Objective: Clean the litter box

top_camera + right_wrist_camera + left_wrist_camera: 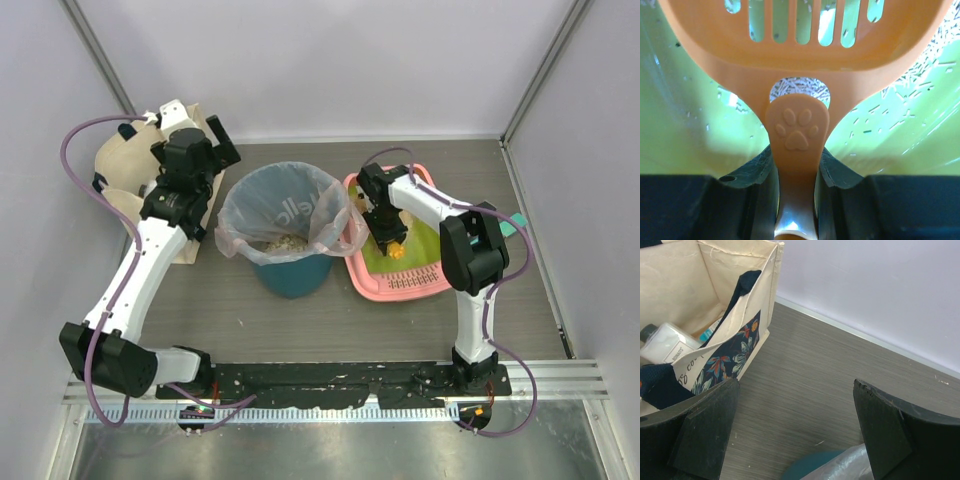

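Note:
The pink litter box [396,292] with a lime-green floor [685,100] lies right of centre on the table. My right gripper [388,236] is lowered into it, shut on the handle of an orange slotted scoop [805,60]. That handle carries a paw print [797,130] just ahead of the jaws [797,165]. The scoop's blade [397,251] rests low over the green floor, where thin litter bits [920,65] are scattered. My left gripper [215,145] hovers at the back left, open and holding nothing [795,390].
A teal round bin [291,272] lined with a clear bag [285,205] stands left of the litter box, with litter inside. A canvas tote bag [715,300] holding a white bottle [665,342] sits at the back left. Walls enclose the table.

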